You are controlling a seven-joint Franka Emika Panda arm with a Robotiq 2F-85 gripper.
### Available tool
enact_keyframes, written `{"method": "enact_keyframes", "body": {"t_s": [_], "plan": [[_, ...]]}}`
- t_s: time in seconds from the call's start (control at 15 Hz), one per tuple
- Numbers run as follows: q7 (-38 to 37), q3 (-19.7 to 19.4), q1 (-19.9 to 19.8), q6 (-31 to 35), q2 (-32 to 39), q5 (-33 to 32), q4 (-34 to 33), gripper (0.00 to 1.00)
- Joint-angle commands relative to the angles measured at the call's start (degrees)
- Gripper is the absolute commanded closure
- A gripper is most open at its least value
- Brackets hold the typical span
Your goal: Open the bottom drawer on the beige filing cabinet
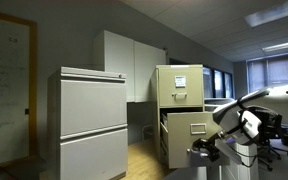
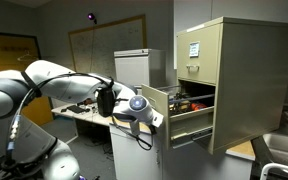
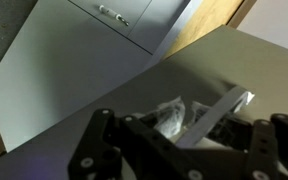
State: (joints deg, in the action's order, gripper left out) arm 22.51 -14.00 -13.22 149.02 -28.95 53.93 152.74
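Note:
The beige filing cabinet [image 1: 180,88] [image 2: 246,70] stands tall, with white papers on its upper drawer front. Its bottom drawer [image 1: 192,136] [image 2: 189,115] is pulled well out in both exterior views, and some contents show inside. My gripper [image 1: 206,148] [image 2: 152,118] is at the front of the pulled-out drawer. In the wrist view my gripper [image 3: 187,128] has its fingers only slightly apart at the handle on the drawer's outer front. It holds nothing.
A wider pale-grey two-panel cabinet [image 1: 92,120] [image 3: 74,60] stands beside the beige one, with a gap of wooden countertop [image 3: 216,18] between them. A cluttered desk [image 2: 84,112] and a whiteboard [image 2: 104,45] are behind the arm. A white cabinet [image 2: 136,68] stands behind the drawer.

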Motion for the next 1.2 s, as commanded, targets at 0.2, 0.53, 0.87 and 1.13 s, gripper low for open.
{"method": "enact_keyframes", "body": {"t_s": [0.2,0.53,0.87,1.13], "plan": [[11.46,3.16,0.51,7.5,-2.46,9.9,7.31,0.28],[23.96,4.96,0.76,11.18,-2.87,24.32,7.17,0.02],[29.86,8.66,0.64,16.87,-5.7,30.54,7.15,0.01],[36.19,11.94,1.23,23.42,-9.25,37.49,7.13,0.0]]}}
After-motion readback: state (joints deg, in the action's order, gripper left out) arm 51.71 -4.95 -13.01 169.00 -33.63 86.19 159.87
